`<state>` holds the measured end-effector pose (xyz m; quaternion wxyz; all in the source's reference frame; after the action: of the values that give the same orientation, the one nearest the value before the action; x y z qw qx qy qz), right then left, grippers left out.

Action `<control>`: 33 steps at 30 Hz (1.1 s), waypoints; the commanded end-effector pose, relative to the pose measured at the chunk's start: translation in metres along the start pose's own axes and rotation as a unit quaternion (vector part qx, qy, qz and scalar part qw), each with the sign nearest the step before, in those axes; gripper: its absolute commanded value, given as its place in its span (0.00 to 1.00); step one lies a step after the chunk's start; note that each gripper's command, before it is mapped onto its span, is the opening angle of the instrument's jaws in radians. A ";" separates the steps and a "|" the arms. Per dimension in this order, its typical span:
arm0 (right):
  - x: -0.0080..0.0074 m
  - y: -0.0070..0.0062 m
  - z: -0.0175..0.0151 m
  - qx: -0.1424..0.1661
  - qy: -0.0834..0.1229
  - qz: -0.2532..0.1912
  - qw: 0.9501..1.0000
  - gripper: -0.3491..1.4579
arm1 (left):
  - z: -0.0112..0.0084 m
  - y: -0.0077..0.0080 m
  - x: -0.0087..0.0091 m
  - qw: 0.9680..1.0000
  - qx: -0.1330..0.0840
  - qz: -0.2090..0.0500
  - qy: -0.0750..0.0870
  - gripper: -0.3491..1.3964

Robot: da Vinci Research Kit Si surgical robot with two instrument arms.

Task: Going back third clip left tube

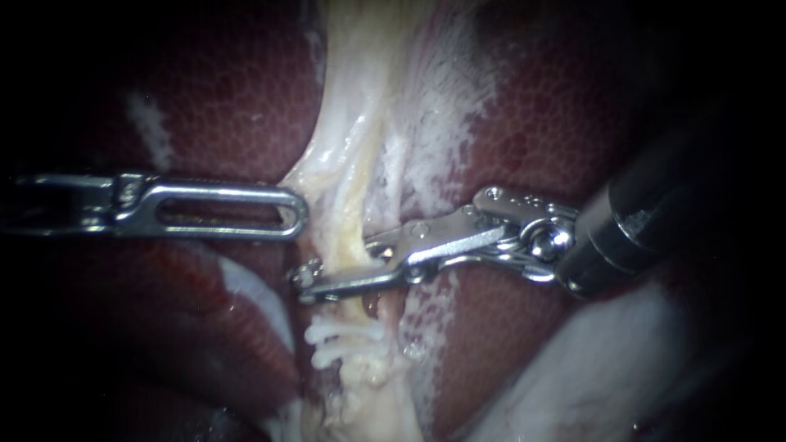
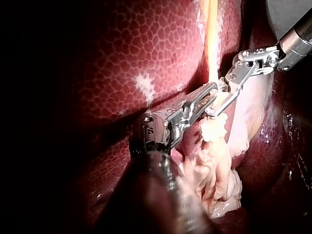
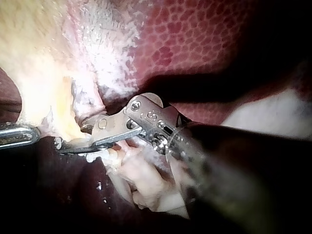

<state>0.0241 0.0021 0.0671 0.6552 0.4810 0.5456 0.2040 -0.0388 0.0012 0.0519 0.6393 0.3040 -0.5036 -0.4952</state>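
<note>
Background: dark red mottled liver [image 1: 246, 98] on both sides of a pale central band.

Item, left: left instrument [image 1: 296, 214]. The shaft enters level from the left. The tip touches the band's left edge, just far of the other instrument's tip. Whether it grips anything cannot be told.

Item, centre: left tube [image 1: 354, 221], a yellowish strand with its long axis running far to near. A whiter strand lies just to its right.

Item, centre, near: white clips [image 1: 344, 337], seated on that same tube, just near of the crossing jaws. Their count is unclear.

Item, right: right instrument [image 1: 348, 266]. The shaft enters from the right and the jaws lie crosswise over the left tube. The jaws are parted, one before the tube and one seemingly behind, and look unclenched rather than clamped.

Judgement: the way out lies rightward, along the jaws' own line and square to the tube. Drifting nearer would risk catching the clips.
</note>
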 end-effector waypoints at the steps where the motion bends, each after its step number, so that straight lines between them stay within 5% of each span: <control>1: 0.0000 0.0000 0.0000 0.000 0.000 0.000 1.000 0.00 | 0.0000 0.0000 0.0000 1.000 0.000 0.000 0.000 0.00; 14: 0.0000 -0.0003 0.0002 0.001 0.000 0.000 1.000 0.02 | 0.0000 0.0000 0.0000 1.000 0.000 0.000 0.000 0.00; 15: 0.0000 -0.0005 0.0003 0.001 0.000 0.000 1.000 0.15 | 0.0000 0.0000 0.0000 1.000 0.000 0.000 0.000 0.00; 19: 0.0001 -0.0010 0.0007 0.002 0.003 -0.001 1.000 0.40 | 0.0000 0.0000 0.0000 1.000 0.000 0.000 0.000 0.00; 26: 0.0004 -0.0008 0.0013 -0.004 0.014 -0.039 0.999 0.50 | 0.0000 -0.0001 0.0000 1.000 0.000 0.000 0.000 0.00; 33: 0.0007 0.0005 0.0009 -0.044 0.018 -0.124 0.991 0.52 | -0.0001 -0.0002 0.0000 1.000 0.000 0.000 0.000 0.00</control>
<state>0.0252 0.0026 0.0672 0.6891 0.3688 0.6058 0.1486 -0.0388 0.0011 0.0518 0.6391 0.3038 -0.5036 -0.4956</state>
